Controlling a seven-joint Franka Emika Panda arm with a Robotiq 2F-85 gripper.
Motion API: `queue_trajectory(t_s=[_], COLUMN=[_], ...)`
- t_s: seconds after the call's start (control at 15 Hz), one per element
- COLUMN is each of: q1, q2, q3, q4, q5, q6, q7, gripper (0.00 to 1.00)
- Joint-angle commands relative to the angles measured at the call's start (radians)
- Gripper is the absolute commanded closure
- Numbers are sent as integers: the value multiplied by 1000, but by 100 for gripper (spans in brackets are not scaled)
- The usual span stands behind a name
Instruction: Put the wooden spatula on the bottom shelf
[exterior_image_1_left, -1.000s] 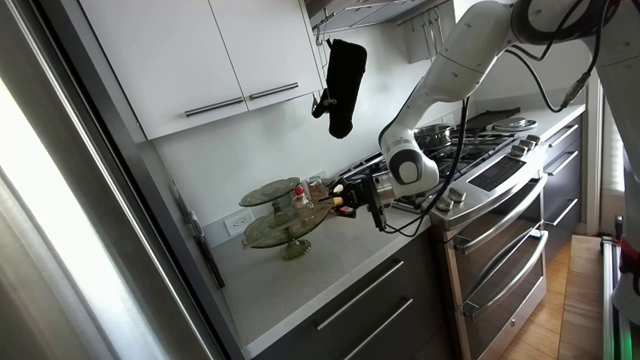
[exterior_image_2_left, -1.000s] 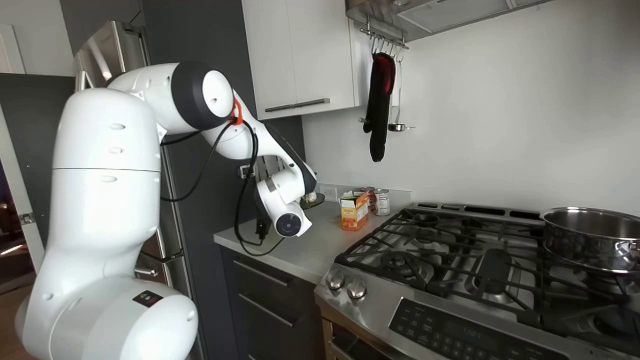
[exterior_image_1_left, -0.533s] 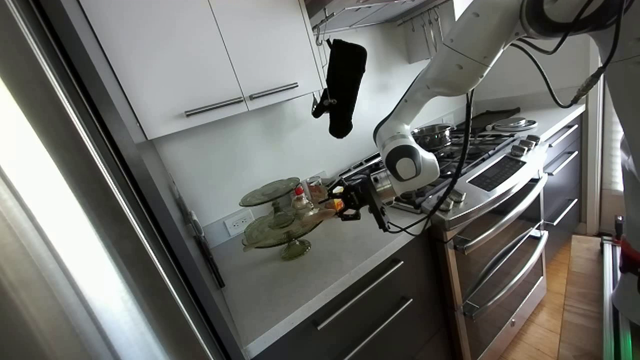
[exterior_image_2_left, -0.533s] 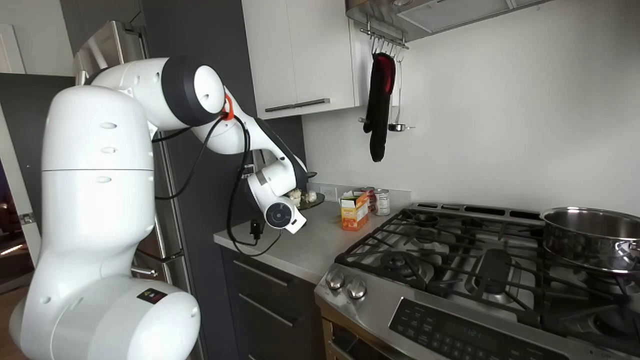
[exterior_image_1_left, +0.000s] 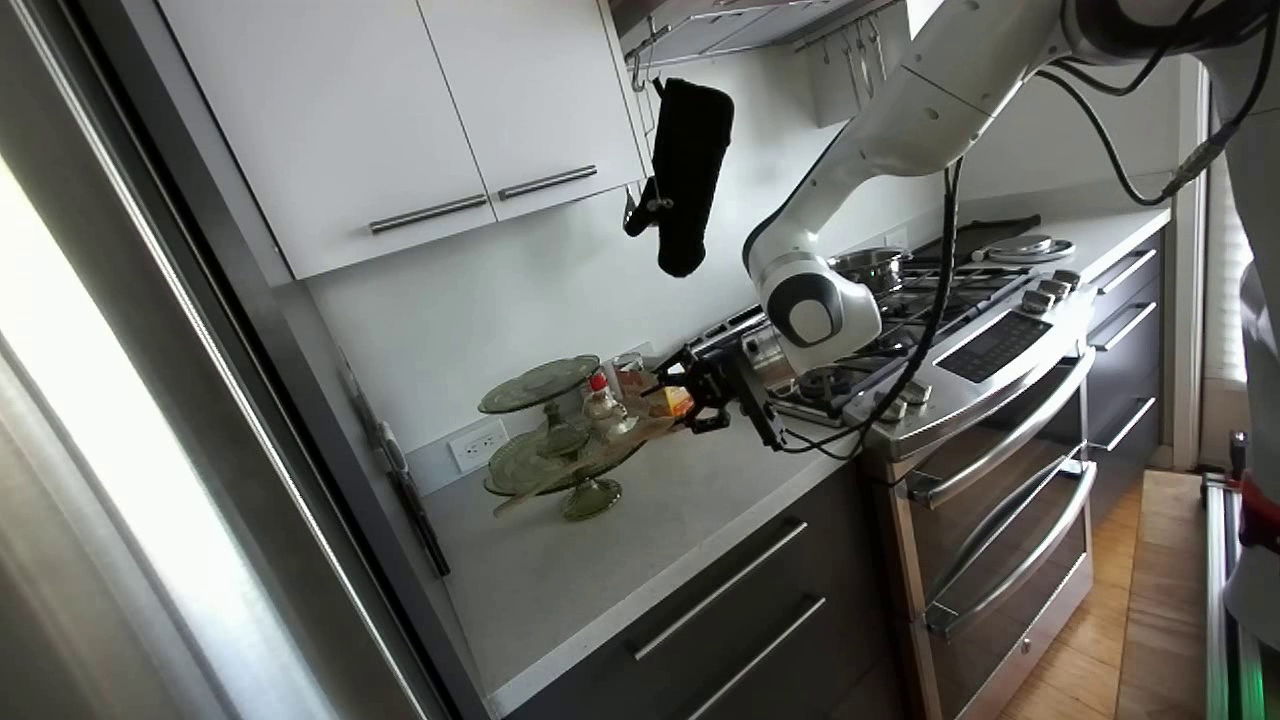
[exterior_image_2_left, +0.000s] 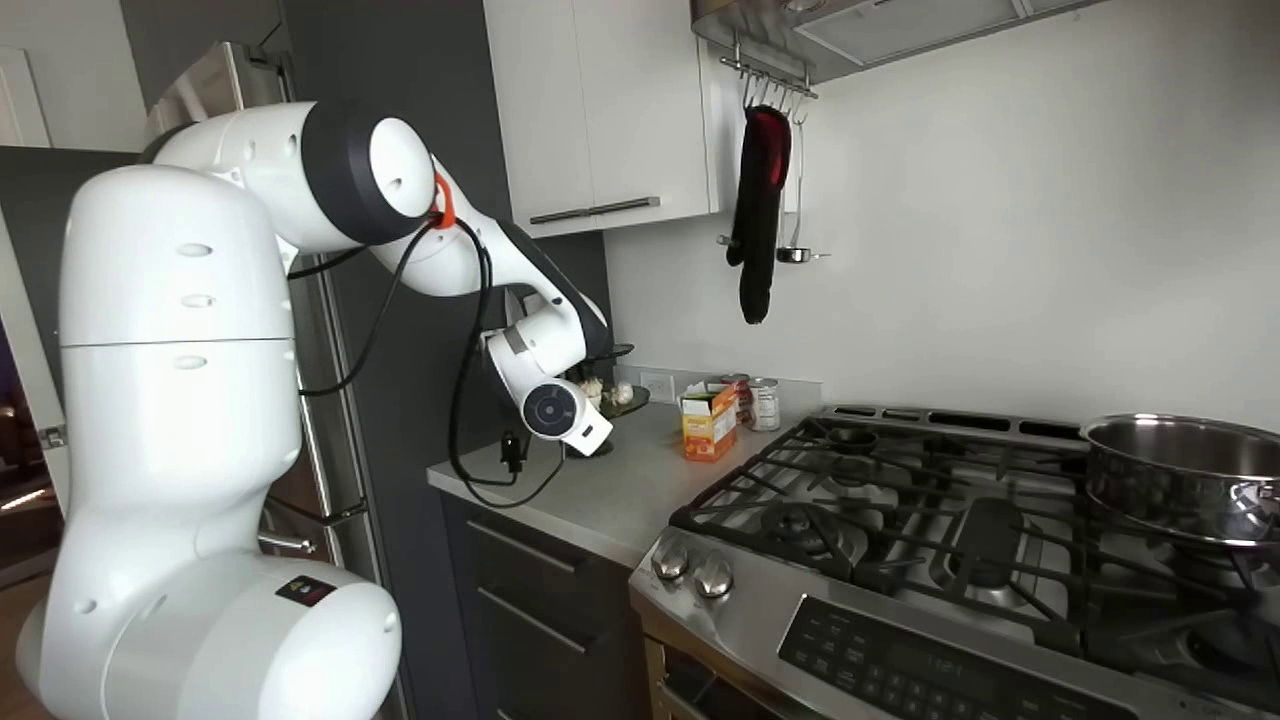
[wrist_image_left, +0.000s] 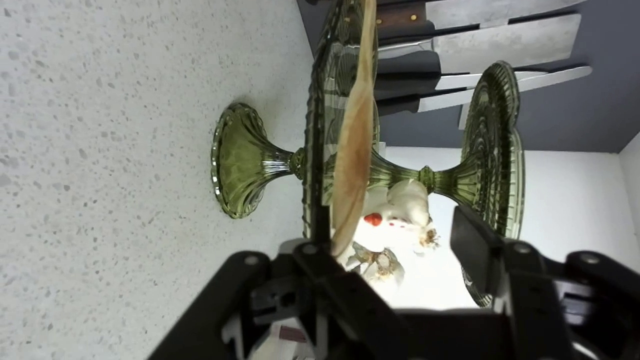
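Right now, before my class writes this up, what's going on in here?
A robot arm is working with a wooden spatula, which lies across the bottom shelf of a green two-tier stand. The end effector is open beside the spatula's broad end; whether they touch, I can't tell. The placement looks nearly done.

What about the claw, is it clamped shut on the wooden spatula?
No, in the wrist view the gripper stands open, its jaws far apart.
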Motion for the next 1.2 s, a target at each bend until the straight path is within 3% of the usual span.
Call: queue_trajectory(t_s=[0.0, 0.07, 0.47, 0.87, 1.13], q1=[10, 10, 6, 4, 16], q2=[-7, -2, 20, 14, -65], q3=[-2, -2, -7, -17, -2], q4=[15, 21, 32, 23, -27], q5=[-37, -44, -89, -131, -305], q6=[62, 69, 83, 112, 284], q7=[12, 16, 36, 51, 143], gripper=[24, 15, 0, 0, 0])
